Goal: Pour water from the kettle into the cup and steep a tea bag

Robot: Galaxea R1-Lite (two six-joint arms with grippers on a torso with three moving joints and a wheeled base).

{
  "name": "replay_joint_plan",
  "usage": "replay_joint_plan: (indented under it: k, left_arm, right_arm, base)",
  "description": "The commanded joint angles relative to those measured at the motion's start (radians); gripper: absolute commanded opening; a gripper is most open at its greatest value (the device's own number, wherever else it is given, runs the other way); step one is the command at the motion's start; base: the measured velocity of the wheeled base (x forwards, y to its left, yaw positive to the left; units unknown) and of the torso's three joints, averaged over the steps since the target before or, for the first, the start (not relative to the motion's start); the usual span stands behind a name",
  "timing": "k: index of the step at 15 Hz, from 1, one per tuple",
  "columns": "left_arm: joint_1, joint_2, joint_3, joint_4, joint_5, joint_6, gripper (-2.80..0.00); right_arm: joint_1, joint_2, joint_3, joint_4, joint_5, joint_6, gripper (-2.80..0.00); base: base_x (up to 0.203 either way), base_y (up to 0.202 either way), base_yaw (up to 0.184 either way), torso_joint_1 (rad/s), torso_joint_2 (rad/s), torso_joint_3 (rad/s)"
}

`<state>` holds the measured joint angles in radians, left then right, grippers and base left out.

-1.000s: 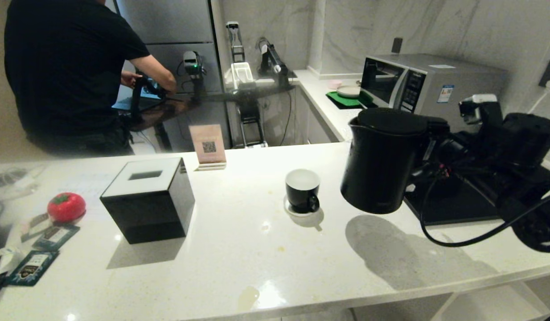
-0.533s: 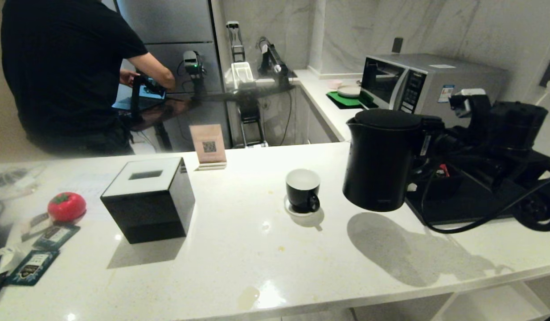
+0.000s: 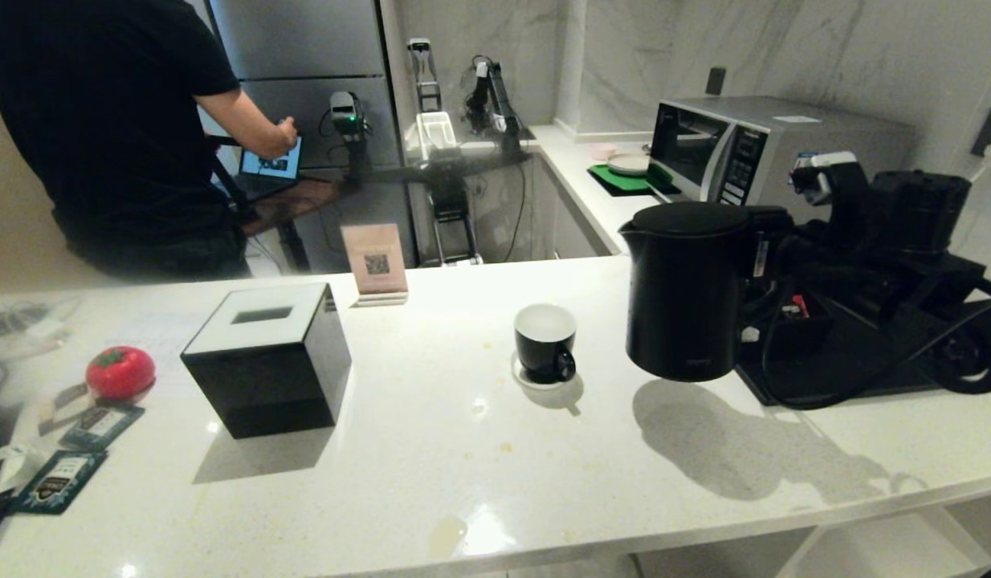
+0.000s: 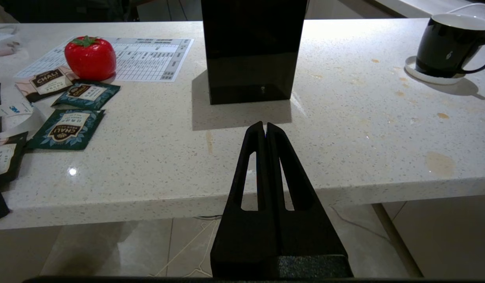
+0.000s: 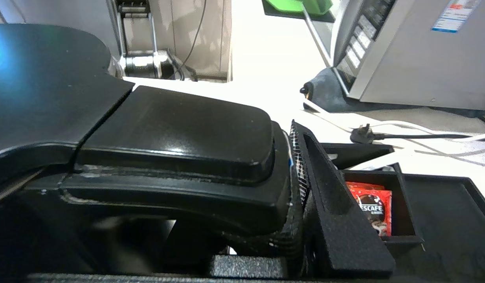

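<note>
The matte black kettle [image 3: 688, 293] hangs upright just above the white counter, its shadow beneath it and its spout turned toward the cup. My right gripper [image 3: 772, 261] is shut on its loop handle [image 5: 175, 149]; one finger [image 5: 333, 204] presses against the handle's side. The small black cup [image 3: 545, 341], white inside, stands on a white coaster left of the kettle and looks empty. My left gripper [image 4: 265, 125] is shut on nothing, held low in front of the counter's near edge. The tea bags lie in packets at far left.
A black cube box [image 3: 267, 361] stands at centre left. A red tomato-shaped object [image 3: 120, 372] and teal packets [image 3: 58, 478] lie at far left. A black tray [image 3: 857, 365] and microwave [image 3: 752, 152] sit at right. A person [image 3: 118, 120] stands behind the counter.
The kettle has swung from a tilt to upright in my right gripper and sits slightly lower. The right arm drew in behind it. The person reached to a tablet.
</note>
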<state>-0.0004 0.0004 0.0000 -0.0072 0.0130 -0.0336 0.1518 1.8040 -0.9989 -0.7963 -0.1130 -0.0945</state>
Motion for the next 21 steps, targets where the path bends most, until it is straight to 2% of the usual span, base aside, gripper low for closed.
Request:
replay_joint_plan:
  k: [1, 11, 16, 21]
  left_arm:
    - [0.0, 0.001, 0.0, 0.0, 0.001, -0.002, -2.8]
    - [0.0, 0.001, 0.0, 0.0, 0.001, 0.0, -2.8]
    - [0.0, 0.001, 0.0, 0.0, 0.001, -0.001, -2.8]
    - [0.0, 0.0, 0.0, 0.0, 0.001, 0.0, -2.8]
  right_arm:
    - [0.008, 0.003, -0.021, 0.003, -0.001, -0.017, -2.8]
    - [0.048, 0.05, -0.073, 0.019, -0.002, -0.152, -2.8]
    - [0.046, 0.095, -0.168, 0.087, -0.002, -0.19, -2.8]
    - [0.046, 0.129, -0.209, 0.121, -0.004, -0.193, -2.8]
  base:
    - [0.0, 0.0, 0.0, 0.0, 0.0, 0.0]
    - [0.0, 0.0, 0.0, 0.0, 0.0, 0.0]
    - [0.0, 0.0, 0.0, 0.0, 0.0, 0.0]
    - [0.0, 0.0, 0.0, 0.0, 0.0, 0.0]
